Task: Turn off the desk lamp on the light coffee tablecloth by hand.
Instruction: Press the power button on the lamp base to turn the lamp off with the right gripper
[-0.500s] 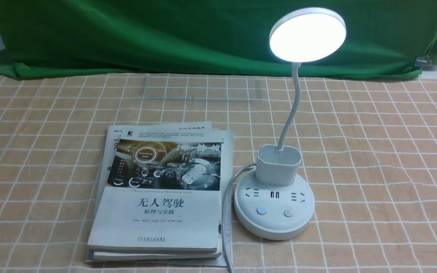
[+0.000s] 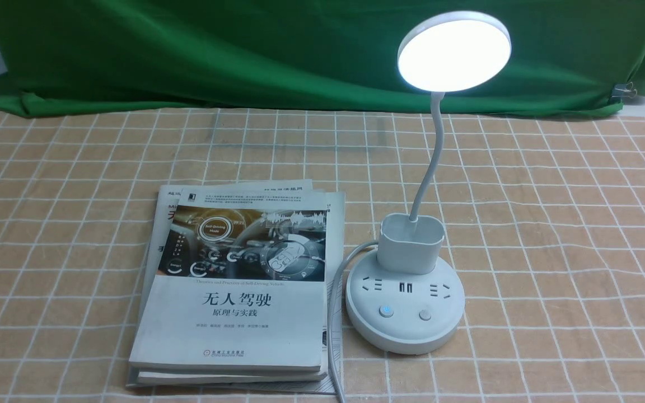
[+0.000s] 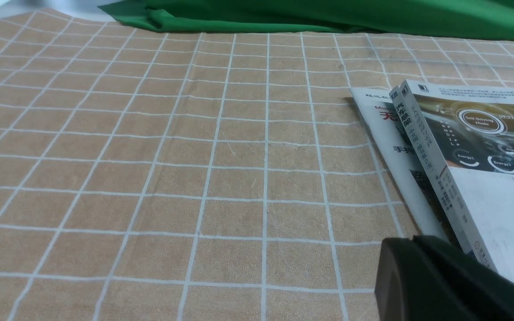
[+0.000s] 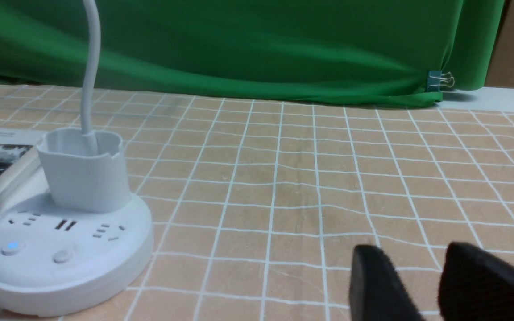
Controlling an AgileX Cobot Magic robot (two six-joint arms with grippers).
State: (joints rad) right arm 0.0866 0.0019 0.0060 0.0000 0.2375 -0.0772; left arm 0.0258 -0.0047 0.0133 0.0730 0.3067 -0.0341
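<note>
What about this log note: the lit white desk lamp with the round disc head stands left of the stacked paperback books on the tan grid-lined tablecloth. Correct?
Wrong side. The front view shows the lit white disc-headed desk lamp standing right of the stacked paperback books, not left, both on the tan grid-lined tablecloth.
</note>
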